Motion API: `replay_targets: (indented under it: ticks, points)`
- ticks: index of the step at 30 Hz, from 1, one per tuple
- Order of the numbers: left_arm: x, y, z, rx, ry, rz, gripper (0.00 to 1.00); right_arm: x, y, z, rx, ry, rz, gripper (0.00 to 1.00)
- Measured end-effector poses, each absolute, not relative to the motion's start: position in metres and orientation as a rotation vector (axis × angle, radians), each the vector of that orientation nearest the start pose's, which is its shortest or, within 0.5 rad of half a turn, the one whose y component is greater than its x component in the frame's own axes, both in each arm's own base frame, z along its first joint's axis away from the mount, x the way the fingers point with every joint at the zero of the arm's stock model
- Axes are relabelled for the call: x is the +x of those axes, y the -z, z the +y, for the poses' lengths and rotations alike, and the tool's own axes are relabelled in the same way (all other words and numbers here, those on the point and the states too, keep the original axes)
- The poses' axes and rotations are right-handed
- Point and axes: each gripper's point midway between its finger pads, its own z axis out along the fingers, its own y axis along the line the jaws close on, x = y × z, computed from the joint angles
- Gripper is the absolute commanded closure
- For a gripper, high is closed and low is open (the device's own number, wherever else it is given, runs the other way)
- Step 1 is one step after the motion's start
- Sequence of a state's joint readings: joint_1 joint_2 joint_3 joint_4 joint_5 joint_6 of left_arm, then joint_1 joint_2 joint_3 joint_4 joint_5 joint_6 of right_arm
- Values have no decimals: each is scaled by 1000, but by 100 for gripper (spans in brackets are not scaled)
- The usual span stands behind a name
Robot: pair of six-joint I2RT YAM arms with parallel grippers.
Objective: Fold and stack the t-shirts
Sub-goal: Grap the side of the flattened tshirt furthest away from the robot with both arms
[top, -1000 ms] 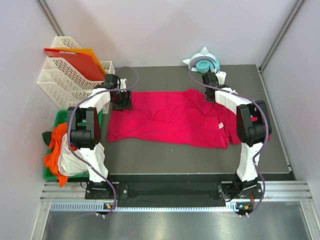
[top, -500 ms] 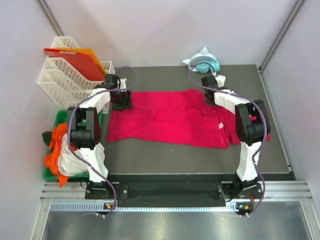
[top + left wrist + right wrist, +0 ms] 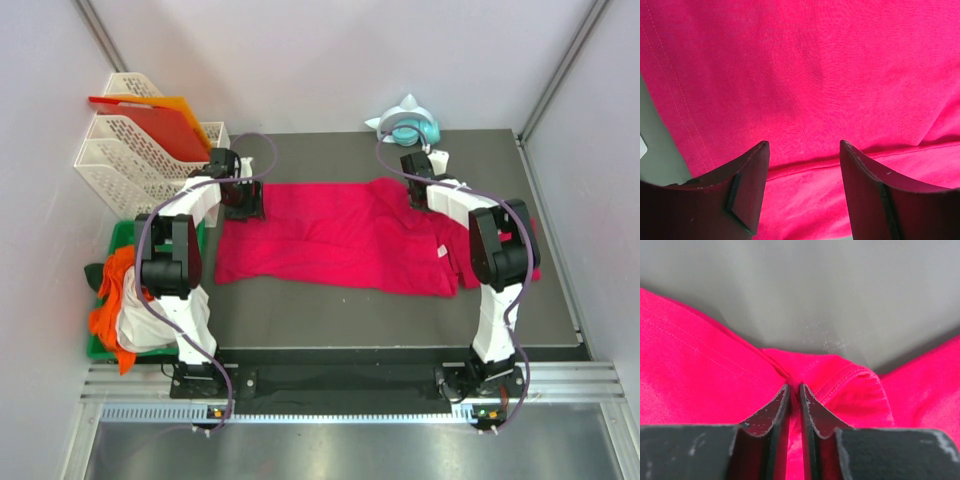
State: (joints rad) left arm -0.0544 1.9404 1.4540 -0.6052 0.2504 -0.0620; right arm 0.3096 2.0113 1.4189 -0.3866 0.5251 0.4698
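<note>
Far left, the white mesh baskets (image 3: 125,165) had the red-orange plastic sheets (image 3: 150,118) lying on top, and the green bin (image 3: 105,345) in front of them held orange and white clothes. My left hand (image 3: 802,145) hung partly open right over the t-shirt (image 3: 340,235), close to its left hem, with nothing pinched between the fingers. The shirt itself was spread out and wrinkly across the dark bench (image 3: 330,310), running from my left hand past my right arm, small white label (image 3: 441,252) showing near the right end. My right hand (image 3: 793,387) was at the shirt's far edge, squeezed down narrow on a little ridge of the fabric. A teal and white thing (image 3: 408,125) sat just beyond it.
</note>
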Motion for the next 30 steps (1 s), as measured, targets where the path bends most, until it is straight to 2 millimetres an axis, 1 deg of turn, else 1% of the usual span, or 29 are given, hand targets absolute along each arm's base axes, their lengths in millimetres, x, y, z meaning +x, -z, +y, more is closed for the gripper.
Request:
replay_targets:
  ticks: [8, 11, 24, 30]
  points:
    - [431, -62, -70, 72, 375, 2659, 37, 469, -50, 75, 382, 324, 2362, 84]
    - [431, -62, -70, 72, 376, 2659, 37, 469, -50, 74, 383, 327, 2361, 80]
    - [430, -62, -71, 73, 380, 2659, 37, 469, -50, 73, 381, 336, 2359, 76]
    - [430, -62, -71, 73, 381, 2659, 37, 469, -51, 76, 373, 335, 2359, 74]
